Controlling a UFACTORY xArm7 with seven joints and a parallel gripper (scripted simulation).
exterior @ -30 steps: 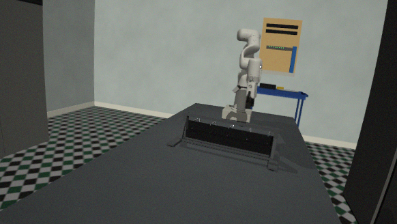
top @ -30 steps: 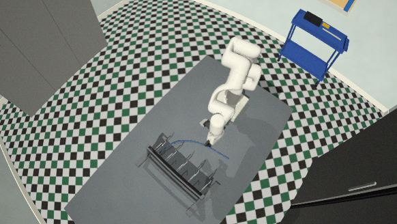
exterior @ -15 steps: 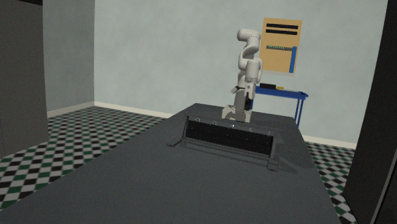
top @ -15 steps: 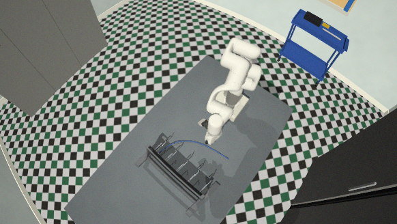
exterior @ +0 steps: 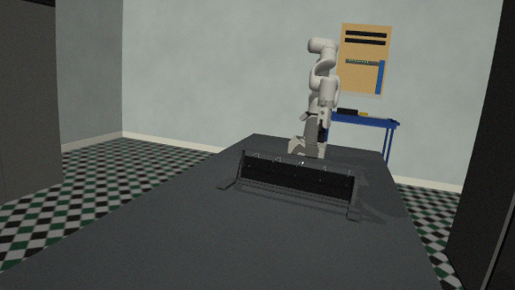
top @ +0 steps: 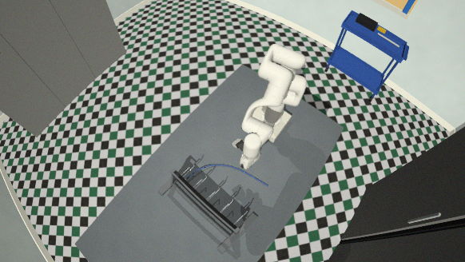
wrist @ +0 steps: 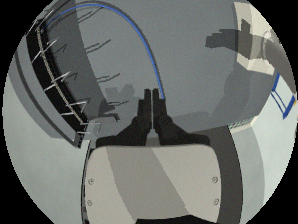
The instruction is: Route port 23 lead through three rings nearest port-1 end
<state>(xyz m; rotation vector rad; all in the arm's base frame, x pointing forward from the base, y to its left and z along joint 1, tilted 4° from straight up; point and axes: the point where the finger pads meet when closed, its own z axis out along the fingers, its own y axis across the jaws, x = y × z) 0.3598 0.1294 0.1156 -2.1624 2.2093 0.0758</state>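
On grey tabletop [top: 132,208] [exterior: 221,252] [wrist: 200,85], thin curved blue lead [top: 221,164] [wrist: 137,31]

The closed, black-fingered metal gripper [top: 243,166] [exterior: 321,141] [wrist: 151,97] has been shifted slightly leftward as seen in the exterior view.
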